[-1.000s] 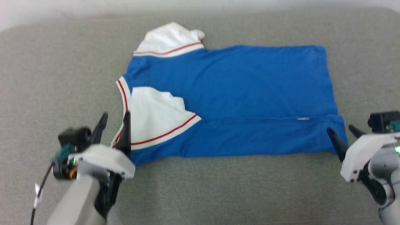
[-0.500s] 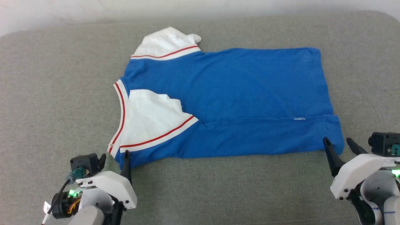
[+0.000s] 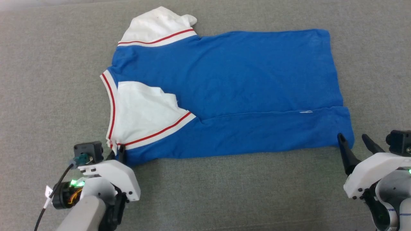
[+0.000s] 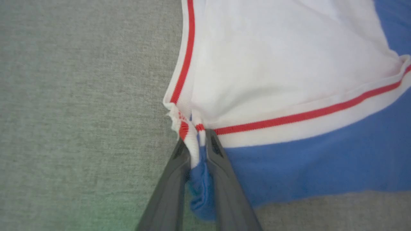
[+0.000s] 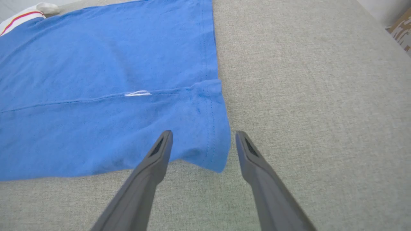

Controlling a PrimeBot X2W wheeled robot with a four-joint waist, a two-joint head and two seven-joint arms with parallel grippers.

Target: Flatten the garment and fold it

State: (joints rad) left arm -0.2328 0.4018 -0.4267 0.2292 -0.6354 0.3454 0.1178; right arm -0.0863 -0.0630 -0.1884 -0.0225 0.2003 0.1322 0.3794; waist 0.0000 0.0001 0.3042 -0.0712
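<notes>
left gripper (image 3: 117,152) had been open beside the collar a second ago. its jaws were now pinched shut on the near-left corner of the garment (image 3: 240,80), where the striped collar (image 3: 110,96) meets the red-trimmed sleeve edge. in the left wrist view the cloth bunched up between the jaws of the left gripper (image 4: 197,144). right gripper (image 3: 352,138) was unchanged: jaws wide open, astride the near-right hem corner, gripping nothing. head camera had tipped, so the whole scene sat higher in frame; the shirt itself did not look moved.

judgement: one corner secured, the other only lined up. the right side probably had to close before the near edge could be lifted for another fold.

garment lay sideways on the grey cloth-covered counter (image 3: 48,64), collar to the robot's left, hem to its right. plain blue side up, mostly smooth. the near long edge was already folded over the body, near sleeve (image 3: 144,112) turned in, white on blue. far sleeve (image 3: 157,24) stuck out, rumpled at its end. small white mark (image 5: 138,93) on the fold line.
</notes>
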